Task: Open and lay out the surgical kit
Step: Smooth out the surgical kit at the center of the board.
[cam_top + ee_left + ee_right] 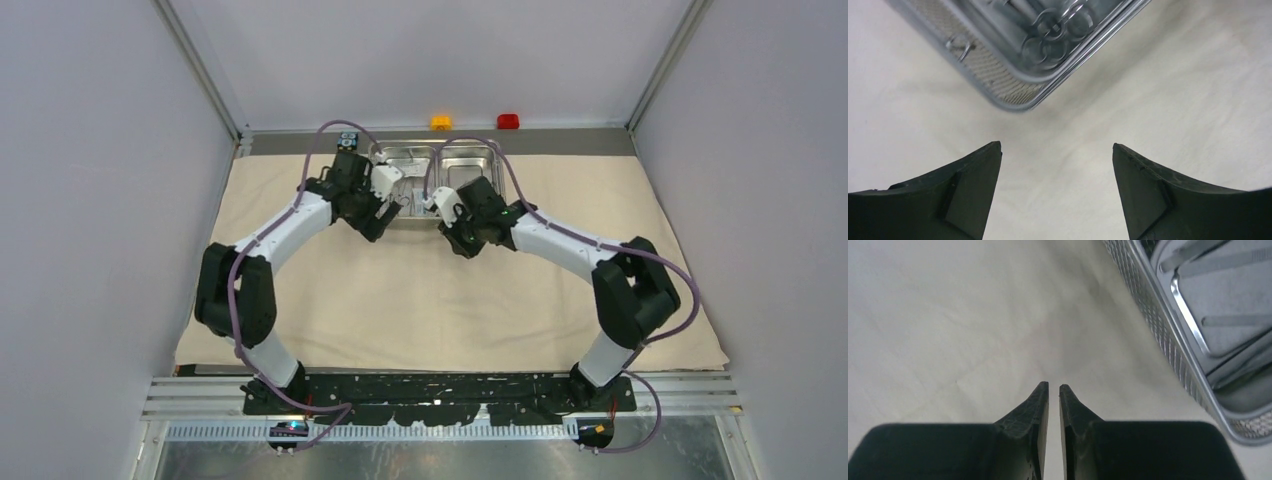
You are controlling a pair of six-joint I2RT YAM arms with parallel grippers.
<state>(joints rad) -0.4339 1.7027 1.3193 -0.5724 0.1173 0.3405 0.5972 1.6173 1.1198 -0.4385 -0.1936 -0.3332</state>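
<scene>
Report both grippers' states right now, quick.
Left gripper: open, empty, over the cloth wrap near the tray.
Right gripper: all but closed, only a thin slit left, holding nothing.

The table (580, 141) is almost wholly covered by a beige cloth (450, 290), spread flat with faint creases. A steel tray (492, 150) with two compartments sits on the cloth at its far edge, about midway across. The cloth stretches left, right and toward the near side of the tray; behind the tray only a narrow grey strip of table shows. Just beside the tray's far left corner is a small black-and-blue block (347, 139). Behind the tray, by the back wall, stand an orange button (441, 122) and a red button (508, 121).
</scene>
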